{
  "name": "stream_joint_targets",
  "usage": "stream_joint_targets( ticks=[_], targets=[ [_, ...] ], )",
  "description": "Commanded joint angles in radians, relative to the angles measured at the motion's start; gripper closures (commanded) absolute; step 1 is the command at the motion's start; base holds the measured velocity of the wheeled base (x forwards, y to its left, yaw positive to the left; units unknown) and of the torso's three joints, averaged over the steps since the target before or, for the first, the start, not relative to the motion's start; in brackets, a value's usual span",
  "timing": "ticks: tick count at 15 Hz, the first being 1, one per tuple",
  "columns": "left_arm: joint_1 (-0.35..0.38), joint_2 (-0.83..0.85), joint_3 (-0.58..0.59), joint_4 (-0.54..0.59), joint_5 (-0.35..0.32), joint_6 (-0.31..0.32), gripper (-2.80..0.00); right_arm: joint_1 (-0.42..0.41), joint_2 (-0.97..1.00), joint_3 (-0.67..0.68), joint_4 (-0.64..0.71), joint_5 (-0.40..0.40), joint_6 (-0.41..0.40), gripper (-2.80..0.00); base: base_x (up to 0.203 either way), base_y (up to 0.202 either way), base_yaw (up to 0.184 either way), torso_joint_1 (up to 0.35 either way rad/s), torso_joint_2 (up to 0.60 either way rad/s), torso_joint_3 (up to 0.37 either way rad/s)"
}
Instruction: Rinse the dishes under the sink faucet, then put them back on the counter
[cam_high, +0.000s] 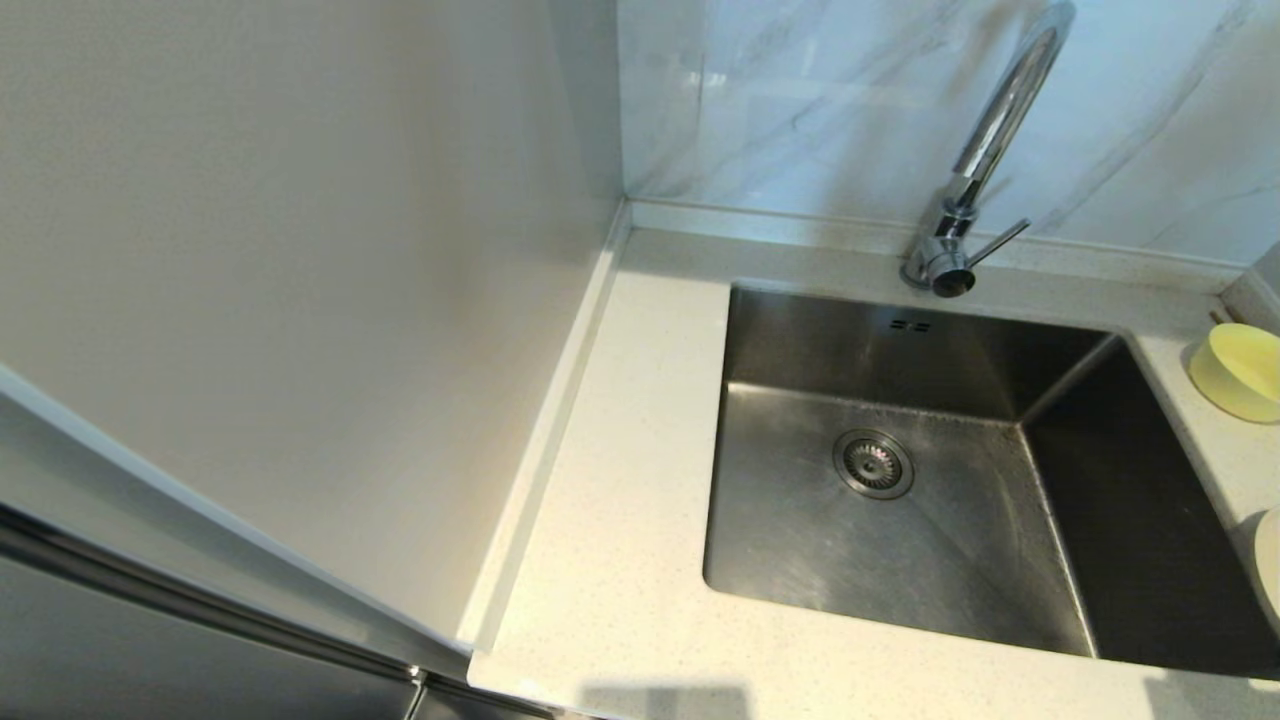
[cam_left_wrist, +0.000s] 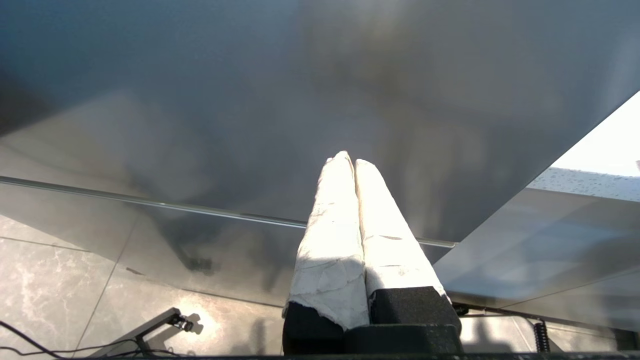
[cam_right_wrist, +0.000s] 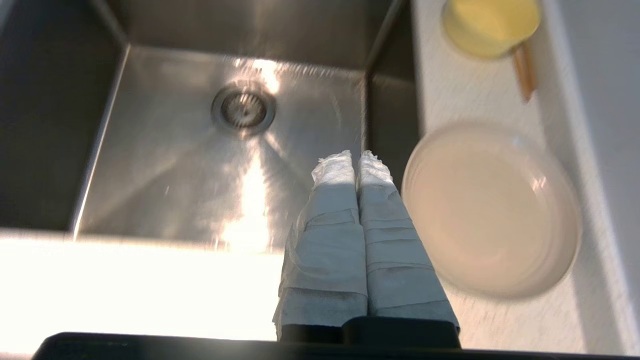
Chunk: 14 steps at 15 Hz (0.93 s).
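Hovering above sink (cam_right_wrist: 220, 165), right gripper (cam_right_wrist: 356, 159) jaws pressed together, empty, beside cream dish (cam_right_wrist: 492, 210); left gripper (cam_left_wrist: 350, 161) likewise closed, empty, beside grey panel.

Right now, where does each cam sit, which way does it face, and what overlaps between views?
Head: on the robot's head, facing forward and down at the sink, faucet and counter; no arm shows.
Left wrist: behind the shut left tool, above counter height beside a grey cabinet panel, floor below.
Right wrist: behind the shut right tool, above the sink's right edge.
Shared by head and right wrist: drain strainer, yellow bowl, cream dish.
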Motion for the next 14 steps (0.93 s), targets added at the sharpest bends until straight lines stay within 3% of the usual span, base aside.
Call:
stream_joint_targets(
  ticks=[1, 3, 5, 8, 12, 14],
  targets=[
    [0.000, 0.000, 0.000, 0.000, 0.000, 0.001, 0.00, 0.016, -0.192, 0.100, 0.014, 0.006, -0.004, 0.00, 0.000, 0.000, 0.000, 0.000, 0.00, 0.000],
    [0.000, 0.000, 0.000, 0.000, 0.000, 0.000, 0.00, 0.052, -0.293, 0.185, 0.064, -0.004, -0.006, 0.00, 0.000, 0.000, 0.000, 0.000, 0.00, 0.000],
    [0.000, 0.001, 0.000, 0.000, 0.000, 0.000, 0.00, 0.070, -0.302, 0.253, 0.092, -0.036, 0.043, 0.00, 0.000, 0.000, 0.000, 0.000, 0.00, 0.000],
    [0.000, 0.001, 0.000, 0.000, 0.000, 0.000, 0.00, 0.169, -0.368, 0.269, 0.202, -0.042, 0.057, 0.00, 0.000, 0.000, 0.000, 0.000, 0.00, 0.000],
    [0.000, 0.000, 0.000, 0.000, 0.000, 0.001, 0.00, 0.180, -0.593, 0.369, 0.265, -0.022, 0.005, 0.00, 0.000, 0.000, 0.000, 0.000, 0.00, 0.000],
    [0.000, 0.000, 0.000, 0.000, 0.000, 0.001, 0.00, 0.180, -0.589, 0.446, 0.230, -0.002, 0.042, 0.00, 0.000, 0.000, 0.000, 0.000, 0.00, 0.000]
  ],
)
